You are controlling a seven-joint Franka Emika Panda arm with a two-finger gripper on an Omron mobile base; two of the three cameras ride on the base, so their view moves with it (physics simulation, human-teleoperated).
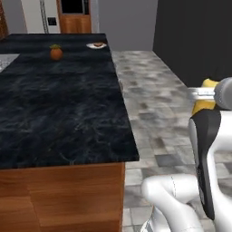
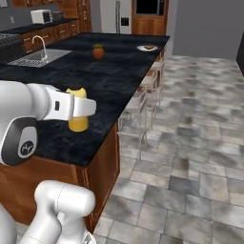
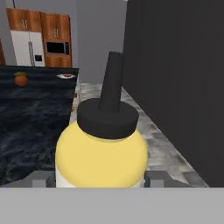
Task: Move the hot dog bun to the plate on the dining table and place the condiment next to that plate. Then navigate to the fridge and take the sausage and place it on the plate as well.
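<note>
Jaws clamped on the condiment (image 3: 100, 157) — aloft beside the dining table (image 1: 59, 118).

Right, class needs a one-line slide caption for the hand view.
Gripper carries the yellow condiment bottle beside the black dining table, plate far ahead.

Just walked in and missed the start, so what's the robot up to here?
The gripper holds a yellow condiment bottle with a dark pointed cap, carried upright in the air beside the near end of the dining table. At the table's far end sits the plate with something brown on it, probably the bun, and an orange fruit stands nearby. The bottle is still far from the plate. The fridge stands beyond the table.
</note>
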